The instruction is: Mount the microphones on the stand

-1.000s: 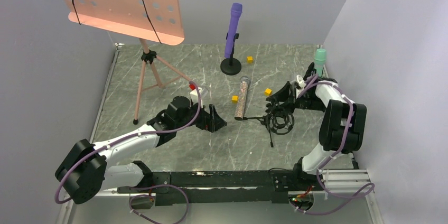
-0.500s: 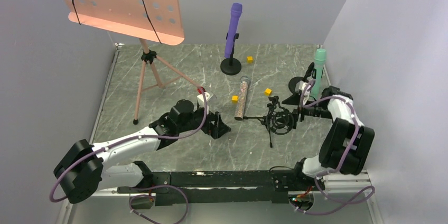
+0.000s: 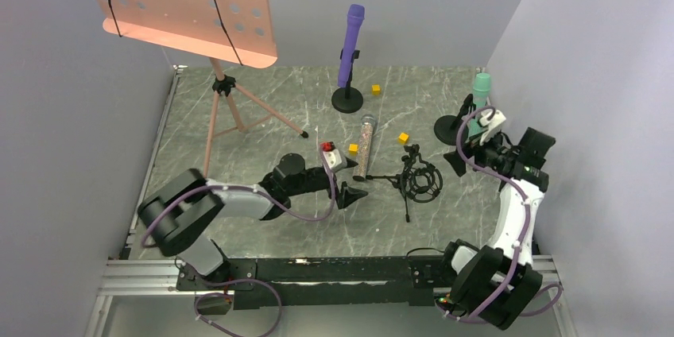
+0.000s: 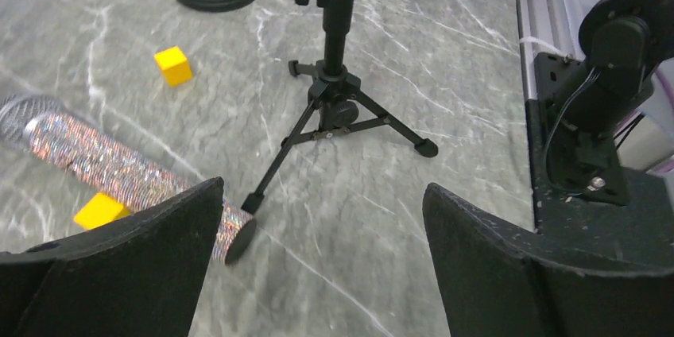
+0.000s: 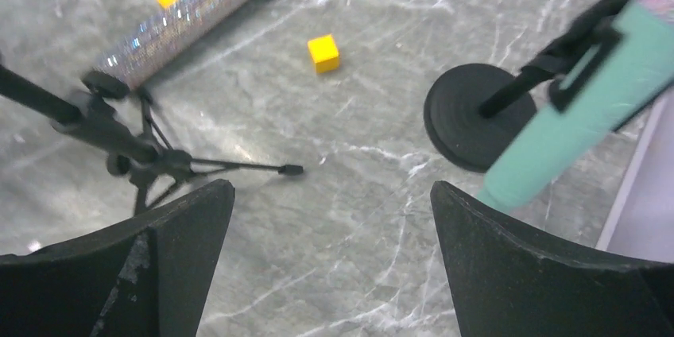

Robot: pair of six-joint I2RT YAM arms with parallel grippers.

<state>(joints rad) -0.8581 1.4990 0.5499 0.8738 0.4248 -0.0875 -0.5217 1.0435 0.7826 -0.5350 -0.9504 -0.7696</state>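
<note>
The purple microphone point(image 3: 350, 43) stands clipped in a round-base stand at the back. The mint green microphone point(image 3: 480, 92) sits in a stand at the right, and shows in the right wrist view point(image 5: 588, 114) beside its black base point(image 5: 469, 118). The glittery copper microphone point(image 3: 364, 146) lies flat on the table. It also shows in the left wrist view point(image 4: 103, 164) and the right wrist view point(image 5: 187, 11). A black tripod stand point(image 3: 420, 180) with a shock mount stands next to its tail. My left gripper point(image 3: 350, 194) is open and empty, with the copper microphone's tail at its left finger point(image 4: 322, 194). My right gripper point(image 3: 459, 164) is open and empty point(image 5: 332, 190).
A pink music stand point(image 3: 191, 11) on a tripod fills the back left. Small yellow cubes point(image 3: 404, 137) lie around the copper microphone, one close to my left finger point(image 4: 99, 210). The right wall is close behind the mint microphone.
My left arm has reached right, up to the copper microphone's tail. My right arm has drawn back from the tripod stand toward the right wall and turned.
</note>
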